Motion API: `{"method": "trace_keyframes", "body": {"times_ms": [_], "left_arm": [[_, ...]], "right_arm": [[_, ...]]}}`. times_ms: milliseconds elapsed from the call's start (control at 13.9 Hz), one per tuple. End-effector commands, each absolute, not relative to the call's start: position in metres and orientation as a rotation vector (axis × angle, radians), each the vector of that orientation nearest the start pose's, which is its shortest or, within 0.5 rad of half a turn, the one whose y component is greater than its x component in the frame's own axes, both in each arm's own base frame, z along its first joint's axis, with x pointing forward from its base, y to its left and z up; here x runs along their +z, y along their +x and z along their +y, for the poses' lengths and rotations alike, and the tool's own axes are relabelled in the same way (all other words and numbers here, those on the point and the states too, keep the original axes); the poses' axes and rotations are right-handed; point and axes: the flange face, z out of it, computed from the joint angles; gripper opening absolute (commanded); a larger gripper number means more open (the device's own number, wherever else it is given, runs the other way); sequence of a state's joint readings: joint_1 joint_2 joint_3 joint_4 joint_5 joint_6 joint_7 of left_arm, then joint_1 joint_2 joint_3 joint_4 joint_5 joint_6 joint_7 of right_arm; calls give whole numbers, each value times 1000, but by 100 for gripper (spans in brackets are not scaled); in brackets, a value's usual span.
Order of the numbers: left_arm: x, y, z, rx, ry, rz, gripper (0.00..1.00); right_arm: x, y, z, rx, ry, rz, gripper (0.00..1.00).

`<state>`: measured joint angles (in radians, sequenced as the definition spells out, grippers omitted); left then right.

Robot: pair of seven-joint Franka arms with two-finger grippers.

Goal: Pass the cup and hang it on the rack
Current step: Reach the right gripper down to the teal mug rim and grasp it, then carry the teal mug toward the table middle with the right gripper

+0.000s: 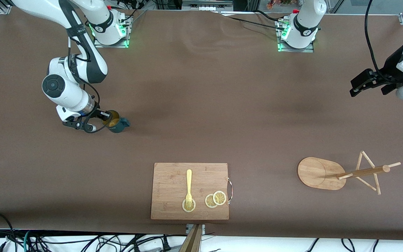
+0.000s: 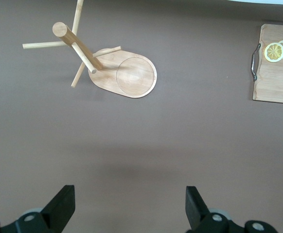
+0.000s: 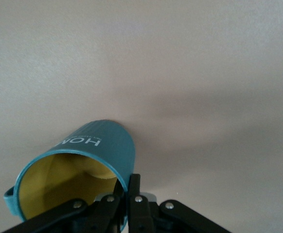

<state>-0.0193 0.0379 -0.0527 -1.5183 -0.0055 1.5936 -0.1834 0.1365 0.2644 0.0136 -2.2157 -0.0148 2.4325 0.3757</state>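
The teal-blue cup with a yellowish inside is tilted, low at the table, toward the right arm's end. My right gripper is shut on its rim; in the right wrist view one finger is inside the cup and one outside, at the gripper. Its handle points away from the gripper. The bamboo rack stands upright toward the left arm's end, also in the left wrist view. My left gripper waits open and empty in the air, over bare table.
A wooden cutting board lies near the table's front edge, with a yellow fork and lemon slices on it. Its metal handle faces the rack. The board's end shows in the left wrist view.
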Motion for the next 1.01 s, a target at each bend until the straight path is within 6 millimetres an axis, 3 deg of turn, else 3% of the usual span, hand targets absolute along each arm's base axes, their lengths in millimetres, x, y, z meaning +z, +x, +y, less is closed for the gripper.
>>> {"method": "trace_keyframes", "body": {"times_ms": [0,144,360,432,576,720,936], "left_arm": [[635,568,-41,-69,-3149,-140,100],[635,568,-42,-69,-3150,-138,100],[635,568,-42,-68,-3150,-138,100],[635,568,-42,-69,-3150,-138,100],[635,568,-39,-68,-3152,-145,100],[635,568,-38,-68,-3150,-148,100],[634,568,-38,-66,-3149,-148,100]], "right_arm": [[287,556,98,35,-3146,279,0],[314,569,138,86,-3145,225,0],[335,581,226,24,-3128,84,0],[338,581,265,3,-3112,7,0],[332,580,331,3,-3101,-75,0],[312,568,405,13,-3102,-6,0],[282,550,479,0,-3084,12,0]]}}
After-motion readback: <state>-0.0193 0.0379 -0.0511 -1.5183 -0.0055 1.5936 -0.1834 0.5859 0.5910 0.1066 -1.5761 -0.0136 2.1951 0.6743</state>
